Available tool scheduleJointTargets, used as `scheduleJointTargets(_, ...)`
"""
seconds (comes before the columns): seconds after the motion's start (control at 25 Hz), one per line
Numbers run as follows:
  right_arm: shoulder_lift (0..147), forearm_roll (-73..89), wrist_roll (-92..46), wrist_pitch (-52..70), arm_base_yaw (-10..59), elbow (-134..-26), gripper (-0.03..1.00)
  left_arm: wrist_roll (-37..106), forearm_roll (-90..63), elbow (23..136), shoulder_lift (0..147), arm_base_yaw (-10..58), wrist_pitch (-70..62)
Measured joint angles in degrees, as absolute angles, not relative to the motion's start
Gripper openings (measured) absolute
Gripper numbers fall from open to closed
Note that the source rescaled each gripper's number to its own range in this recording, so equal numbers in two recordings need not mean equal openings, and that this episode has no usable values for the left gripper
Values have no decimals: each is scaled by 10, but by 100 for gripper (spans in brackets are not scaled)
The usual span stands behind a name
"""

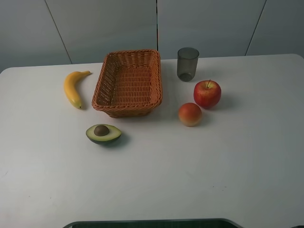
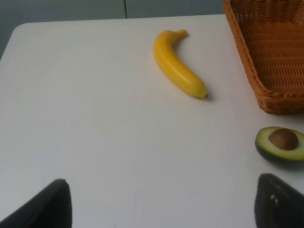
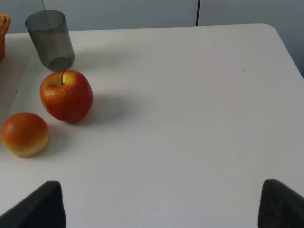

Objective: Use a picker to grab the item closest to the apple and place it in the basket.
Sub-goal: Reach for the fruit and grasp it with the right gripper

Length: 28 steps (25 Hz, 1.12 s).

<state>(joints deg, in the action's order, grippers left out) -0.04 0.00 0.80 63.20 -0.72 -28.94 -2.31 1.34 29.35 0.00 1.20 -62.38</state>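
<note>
Because the peach (image 1: 190,114) is lying just beside the apple (image 1: 207,93) on its near-left side, closer than the smoky plastic cup (image 1: 187,63) behind, the right tool (image 3: 161,209), its fingers spread wide and empty, is best coming straight down and closing across the fruit's widest part without brushing the apple. The peach is looking round, smooth and prone to rolling on the slick white worktop (image 1: 237,166), while the woven wicker basket (image 1: 127,83) is offering a wide open mouth further left.

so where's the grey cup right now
In the exterior high view the grey cup stands upright at the back of the table, right of the basket and just behind the apple.
</note>
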Motion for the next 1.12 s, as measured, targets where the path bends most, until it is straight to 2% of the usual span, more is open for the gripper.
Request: scheduleJointTargets(1.12,0,-4,8,628,-7,-289,67,-23,13,294,0,12,-624)
